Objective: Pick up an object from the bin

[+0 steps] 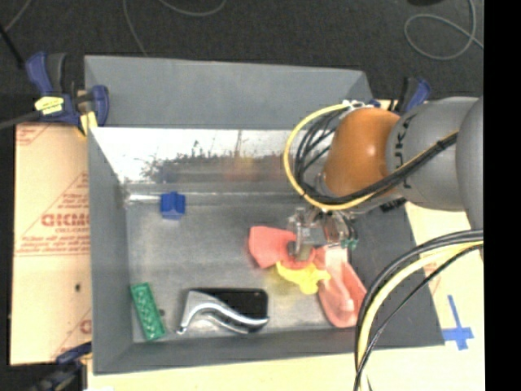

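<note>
My gripper (305, 249) reaches down at the right of the bin's middle, its metal fingers low over a small cluster. Directly under it lie a pink soft piece (267, 246) to its left and a small yellow piece (303, 277) just below it. A longer pink piece (343, 296) stretches from the gripper toward the bin's lower right. The fingertips sit where the pink and yellow pieces meet, and I cannot make out whether anything is between them.
A black and silver tool (224, 309) lies along the front wall. A green ridged block (148, 310) rests in the front left corner. A small blue block (172, 204) sits at the back left. The arm with its orange cover and cables hangs over the right side.
</note>
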